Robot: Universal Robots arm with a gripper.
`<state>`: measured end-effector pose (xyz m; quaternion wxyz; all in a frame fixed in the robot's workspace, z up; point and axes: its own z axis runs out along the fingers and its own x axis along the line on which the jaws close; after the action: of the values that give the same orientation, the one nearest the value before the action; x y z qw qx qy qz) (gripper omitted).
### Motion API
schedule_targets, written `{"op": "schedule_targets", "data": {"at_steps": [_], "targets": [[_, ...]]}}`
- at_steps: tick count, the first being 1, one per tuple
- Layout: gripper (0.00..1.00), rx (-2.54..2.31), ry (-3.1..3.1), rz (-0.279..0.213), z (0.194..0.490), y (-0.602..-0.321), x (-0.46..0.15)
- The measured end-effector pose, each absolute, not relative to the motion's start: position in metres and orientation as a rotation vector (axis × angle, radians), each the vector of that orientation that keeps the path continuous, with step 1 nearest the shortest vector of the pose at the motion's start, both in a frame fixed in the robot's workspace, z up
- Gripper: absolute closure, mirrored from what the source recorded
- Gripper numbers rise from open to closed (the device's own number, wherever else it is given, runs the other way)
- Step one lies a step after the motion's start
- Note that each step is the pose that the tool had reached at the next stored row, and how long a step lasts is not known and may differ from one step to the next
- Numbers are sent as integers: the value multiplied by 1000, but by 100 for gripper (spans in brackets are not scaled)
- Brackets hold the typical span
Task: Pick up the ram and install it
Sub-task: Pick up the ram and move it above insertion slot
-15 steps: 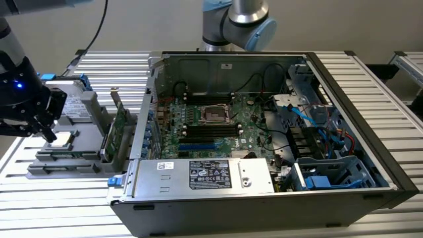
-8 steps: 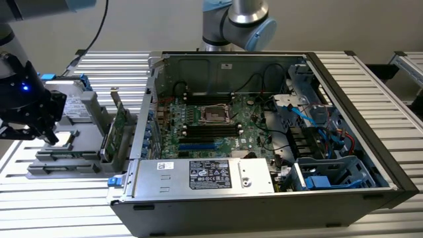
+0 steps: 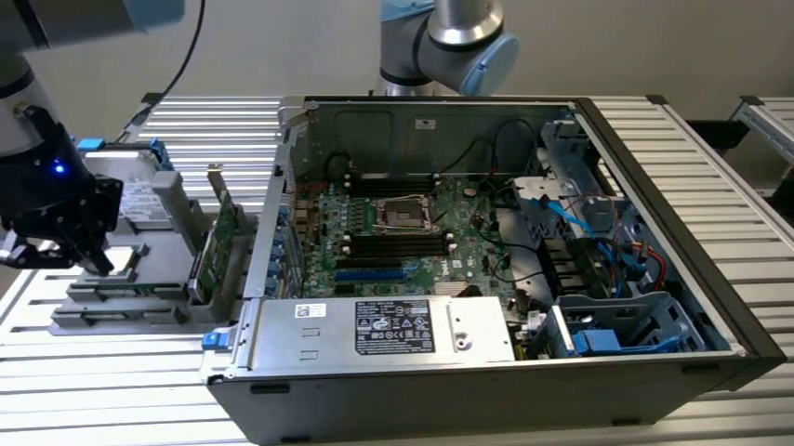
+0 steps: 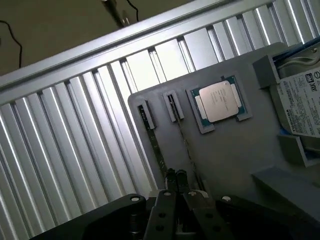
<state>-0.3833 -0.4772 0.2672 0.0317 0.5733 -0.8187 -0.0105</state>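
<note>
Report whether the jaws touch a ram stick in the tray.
Cannot tell. The wrist view shows the shut jaws over the end of one ram stick, hiding any contact.

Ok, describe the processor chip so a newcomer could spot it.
Beside the open computer case, on the exterior view's left, lies a grey parts tray. In its square recess sits the processor, between the ram sticks and the labelled hard drive. It alone is square and silver-topped.
</note>
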Motion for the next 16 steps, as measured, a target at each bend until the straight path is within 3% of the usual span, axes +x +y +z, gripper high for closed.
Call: {"op": "schedule_targets", "data": {"at_steps": [16], "targets": [[90,2109,-2235,-21,254,-477,-383]]}}
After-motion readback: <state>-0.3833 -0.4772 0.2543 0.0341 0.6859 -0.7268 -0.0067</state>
